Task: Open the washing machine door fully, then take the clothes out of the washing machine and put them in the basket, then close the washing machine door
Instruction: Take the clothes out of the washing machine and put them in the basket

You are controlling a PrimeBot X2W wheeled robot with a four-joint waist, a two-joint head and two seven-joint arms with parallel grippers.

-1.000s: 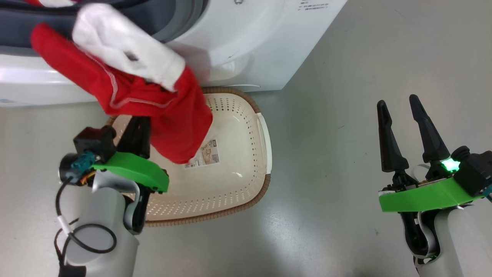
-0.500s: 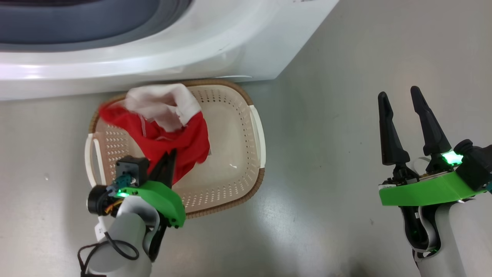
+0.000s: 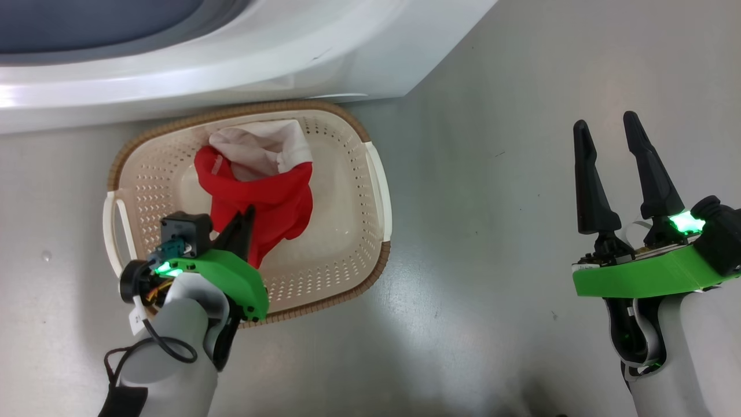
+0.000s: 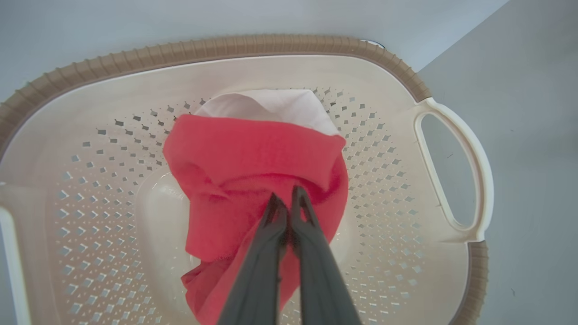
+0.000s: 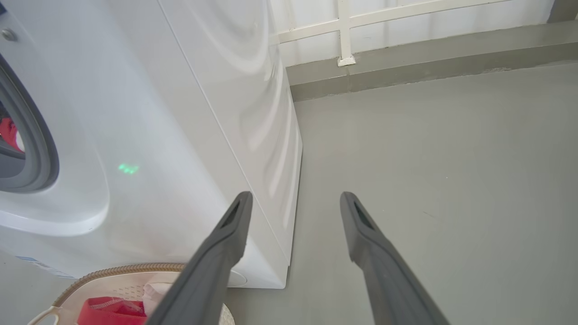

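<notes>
Basket (image 3: pixel 343 191) is on the floor (image 3: pixel 492 202), tucked right up against the bottom front of the washer (image 3: pixel 243 69). From the head view its brown rim looks like it's touching the white panel, but I can't say for sure. My left hand (image 4: pixel 285 195) is over the basket with the fingers squeezed together, pinching a fold of the red garment (image 3: pixel 272 200). Most of the garment is already bunched in the middle of the basket: red part nearest my fingers, white panel on the far side, toward the washer. A red tail hangs down past my fingers on the near side. The cloth covers the middle of the basket's bottom, perforated walls showing all around it.

My right hand (image 3: pixel 605 120) is well off to the right over bare floor, fingers spread wide, holding nothing. It's pointing past the washer's corner. From that wrist I can see the washer's side panel, the grey ring (image 5: pixel 43 149) round the opening, and a bit more red cloth (image 5: pixel 6 131) inside it at the very edge of the view. Basket's rim and the garment peek in at the bottom left there too.
</notes>
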